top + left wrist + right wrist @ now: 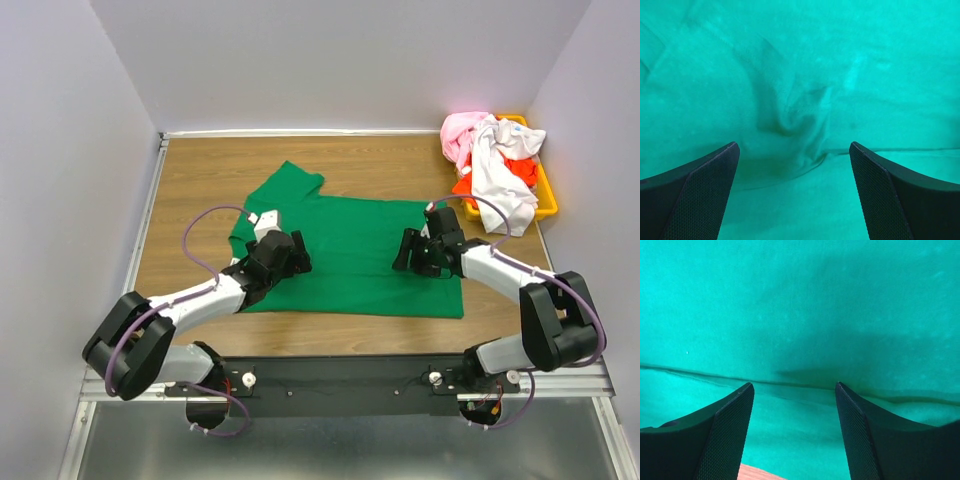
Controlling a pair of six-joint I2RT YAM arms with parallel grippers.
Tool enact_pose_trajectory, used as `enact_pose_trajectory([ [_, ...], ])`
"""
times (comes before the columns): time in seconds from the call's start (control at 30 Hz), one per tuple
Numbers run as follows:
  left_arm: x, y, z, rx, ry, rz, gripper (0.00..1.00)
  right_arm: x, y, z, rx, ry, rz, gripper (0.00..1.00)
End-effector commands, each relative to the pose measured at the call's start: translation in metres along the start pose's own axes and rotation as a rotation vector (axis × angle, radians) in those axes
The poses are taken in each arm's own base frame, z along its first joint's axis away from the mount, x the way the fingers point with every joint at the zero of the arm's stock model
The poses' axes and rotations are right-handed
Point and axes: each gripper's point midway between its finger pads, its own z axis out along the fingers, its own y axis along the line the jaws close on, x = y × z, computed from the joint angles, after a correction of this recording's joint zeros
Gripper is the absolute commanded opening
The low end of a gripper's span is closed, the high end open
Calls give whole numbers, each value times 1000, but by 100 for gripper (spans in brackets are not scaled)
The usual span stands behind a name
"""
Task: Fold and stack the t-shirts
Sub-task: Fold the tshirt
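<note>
wooden table (pixel 200 170), pale walls | green t-shirt (pixel 350 262) lay spread mid-table, fold seemingly unfinished | left gripper (pixel 297 253) and right gripper (pixel 405 250) gaped wide, empty, low over it | other t-shirts (pixel 495 160) heaped unfolded in bin (pixel 546 200) | nothing stacked

The green t-shirt (pixel 350 255) under me is matt cloth, soft and lightly creased. My finger pads (pixel 700 200) are matt black with a fine dotted grain. The table (pixel 200 170) is wood with a visible grain. The bin (pixel 547 197) is smooth yellow-orange plastic.
</note>
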Motion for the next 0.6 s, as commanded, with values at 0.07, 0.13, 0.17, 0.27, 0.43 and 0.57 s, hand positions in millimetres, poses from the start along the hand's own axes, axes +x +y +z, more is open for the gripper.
enact_pose_trajectory([
  [0.07,-64,-22,3,11,-104,61,98,-54,0,-14,129,-89,3,77],
  [0.13,-99,-20,8,-3,-157,70,98,-71,-2,-14,165,-108,-8,78],
  [0.17,-106,-20,15,-6,-158,80,98,-81,-7,-14,188,-123,-2,79],
  [0.27,-148,-12,35,-17,-193,116,98,-113,-13,-6,210,-148,13,79],
  [0.43,-220,-17,73,-86,-237,194,96,-167,-34,16,262,-182,40,76],
  [0.57,-233,-10,130,-155,-157,267,94,-194,-57,35,289,-184,74,71],
])
